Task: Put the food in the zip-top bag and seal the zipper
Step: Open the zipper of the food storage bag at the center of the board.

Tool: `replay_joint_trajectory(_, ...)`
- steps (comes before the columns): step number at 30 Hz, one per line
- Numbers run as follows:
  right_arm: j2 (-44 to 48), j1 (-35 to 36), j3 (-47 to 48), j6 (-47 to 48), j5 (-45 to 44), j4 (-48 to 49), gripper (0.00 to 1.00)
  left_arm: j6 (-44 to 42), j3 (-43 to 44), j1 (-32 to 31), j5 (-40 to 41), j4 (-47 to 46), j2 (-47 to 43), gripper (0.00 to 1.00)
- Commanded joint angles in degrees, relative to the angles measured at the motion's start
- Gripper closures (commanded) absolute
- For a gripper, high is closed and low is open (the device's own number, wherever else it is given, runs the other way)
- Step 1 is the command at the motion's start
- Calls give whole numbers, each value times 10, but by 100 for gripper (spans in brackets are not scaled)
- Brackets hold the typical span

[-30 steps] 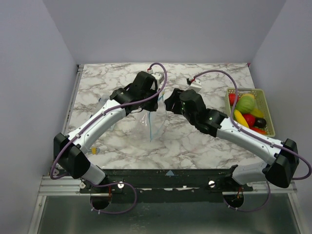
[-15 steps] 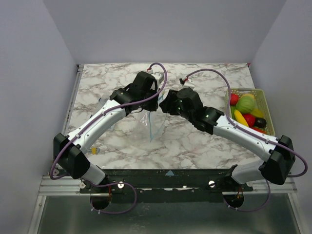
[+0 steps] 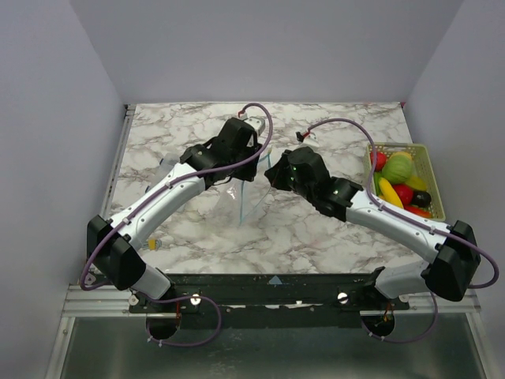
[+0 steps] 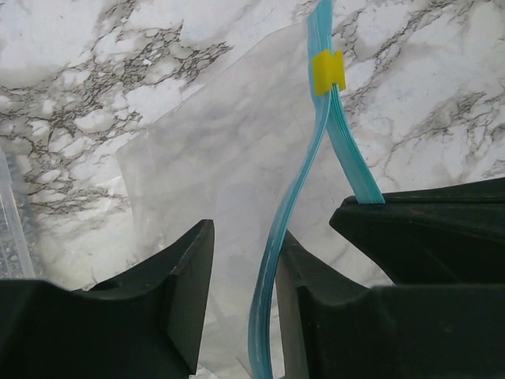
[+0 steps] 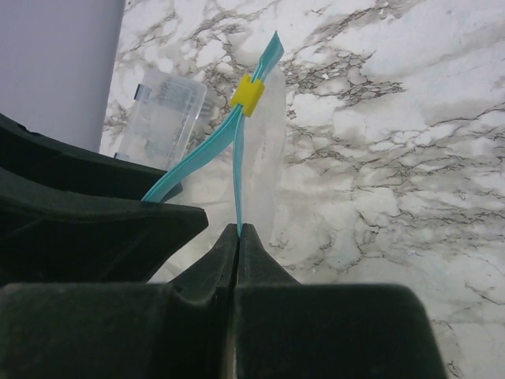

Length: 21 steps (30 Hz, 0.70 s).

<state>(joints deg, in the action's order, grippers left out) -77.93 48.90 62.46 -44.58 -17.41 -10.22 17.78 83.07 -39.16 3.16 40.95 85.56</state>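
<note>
Overhead view: two black-and-white robot arms rise from the bottom edge of a white marble tabletop [image 3: 316, 237] and lean in until they almost meet at the centre of the frame. Low on the left, beside the left arm's base, lies a small yellow object [image 3: 152, 244], too small to identify. At centre frame a clear bag [image 3: 241, 201] is lifted off the tabletop between the two arm tips. At the right edge, well apart from the bag, a yellow-green basket [image 3: 434, 178] holds the toy food [image 3: 398, 170], pieces in green, yellow and red.

Left wrist view: the left pincer [image 4: 246, 237] fills the bottom of the frame, its two black fingers standing apart, partly open and gripping nothing. One teal band of the zipper [image 4: 296, 181] runs up through the gap, close against the finger on the right of the frame and clear of the other. The second band drops behind the black bulk at the right. Both bands meet at a yellow slider [image 4: 327, 71] near the top, with the bag's clear film spreading to the left.

Right wrist view: the right pincer [image 5: 238, 230] at bottom centre is closed tight, pinching one zipper band at its fingertips. That band rises straight to the slider; the other slants down to the left. Beyond, at upper left, a clear plastic box lies on the tabletop
</note>
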Motion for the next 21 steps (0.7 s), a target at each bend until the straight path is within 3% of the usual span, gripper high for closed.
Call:
replay_joint_trajectory(1,-9,0,22,-31,-35,-17,99,-22,8,-23,89,14,-16,61)
replay_joint_trajectory(6,-9,0,25,-38,-49,-31,99,-31,13,-39,147,25,-14,75)
replay_joint_trajectory(11,-11,0,31,-41,-71,-51,99,-36,11,-45,163,25,-17,76)
replay_joint_trajectory(15,-7,0,30,-25,-139,-77,99,-39,5,-44,157,21,-21,100)
replay_joint_trajectory(21,-2,-2,10,30,-209,-115,99,-17,-1,-20,85,13,-26,100)
